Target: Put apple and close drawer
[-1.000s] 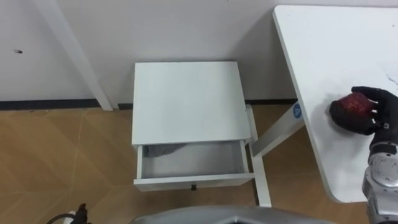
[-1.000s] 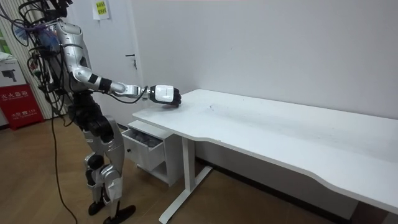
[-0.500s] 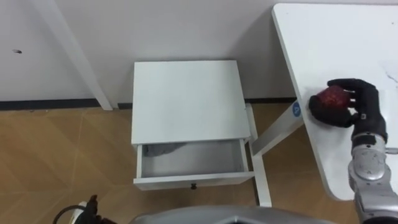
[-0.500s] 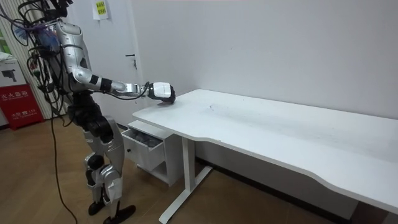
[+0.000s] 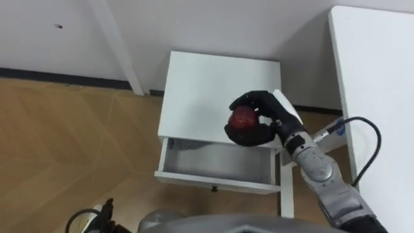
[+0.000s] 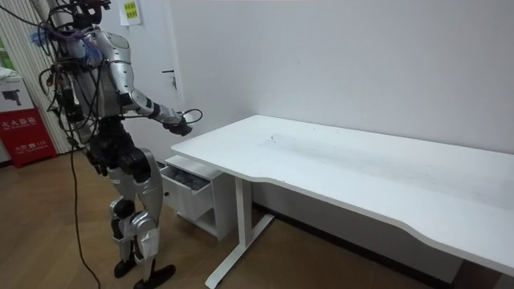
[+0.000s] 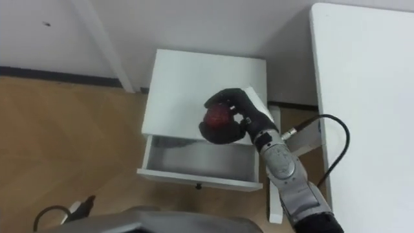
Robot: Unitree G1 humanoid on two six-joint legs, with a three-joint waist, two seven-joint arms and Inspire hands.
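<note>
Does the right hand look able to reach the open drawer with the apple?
Likely yes: the right hand, curled round the apple, hangs over the front of the cabinet, the drawer open beneath.

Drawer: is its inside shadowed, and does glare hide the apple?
Left eye view: the drawer is shaded along its back, under the cabinet; the apple in the right hand shows no glare. Room view: the desk is evenly lit.
</note>
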